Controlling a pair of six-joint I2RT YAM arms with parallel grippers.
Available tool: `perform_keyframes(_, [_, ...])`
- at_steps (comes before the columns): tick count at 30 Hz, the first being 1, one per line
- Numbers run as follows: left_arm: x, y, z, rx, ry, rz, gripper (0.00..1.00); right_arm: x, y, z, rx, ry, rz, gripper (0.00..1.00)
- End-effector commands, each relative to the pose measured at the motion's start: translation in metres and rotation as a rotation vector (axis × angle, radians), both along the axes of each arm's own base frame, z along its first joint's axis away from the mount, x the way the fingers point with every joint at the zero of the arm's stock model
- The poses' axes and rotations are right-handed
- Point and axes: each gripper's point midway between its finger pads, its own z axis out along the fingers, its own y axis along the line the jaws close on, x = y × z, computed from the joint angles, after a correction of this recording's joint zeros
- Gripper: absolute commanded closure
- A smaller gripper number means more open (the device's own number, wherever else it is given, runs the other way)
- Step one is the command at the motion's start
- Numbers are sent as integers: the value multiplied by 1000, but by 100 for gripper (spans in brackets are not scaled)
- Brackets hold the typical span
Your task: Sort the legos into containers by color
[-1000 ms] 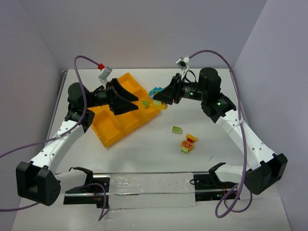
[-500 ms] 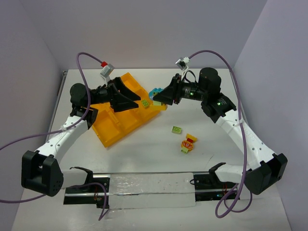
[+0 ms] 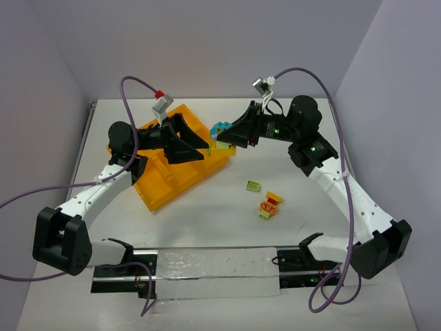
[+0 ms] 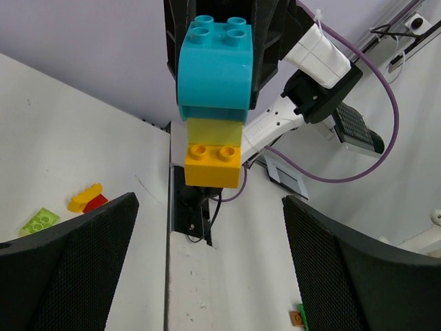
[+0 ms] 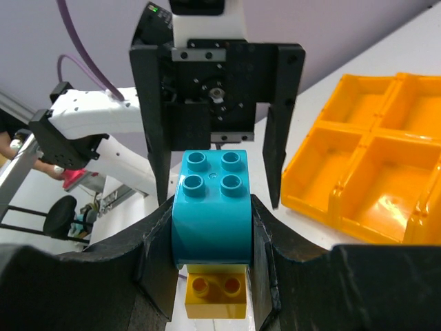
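Teal brick (image 5: 210,227) tops a three-brick clump clamped between the right gripper (image 3: 233,138) fingers. It is held straight ahead of the left gripper (image 3: 191,141), whose jaws stand wide apart. Probable reason: presented so the orange brick (image 4: 213,164) can be pulled off. Middle brick mostly hidden, colour uncertain. Tray (image 3: 162,186) contents beneath left gripper obscured.

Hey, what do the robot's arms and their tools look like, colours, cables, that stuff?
The left arm and right arm have white links, black joints and black bases. The left tool and right tool are black, with two broad wedge fingers. A purple cable loops off each wrist.
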Motion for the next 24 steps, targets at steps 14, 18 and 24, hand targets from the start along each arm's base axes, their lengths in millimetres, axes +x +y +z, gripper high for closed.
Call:
perform_keyframes(14, [-11,-13,22,-54,-101,-38,10,-4,24,24,82,-32,80,100])
perform_keyframes(18, [-12,-14,24,-55,-105,-41,17,-5,26,24,79,-35,89,100])
perform_keyframes(24, [-13,-16,23,-55,-103,-48,37,-7,26,26,83,-42,95,100])
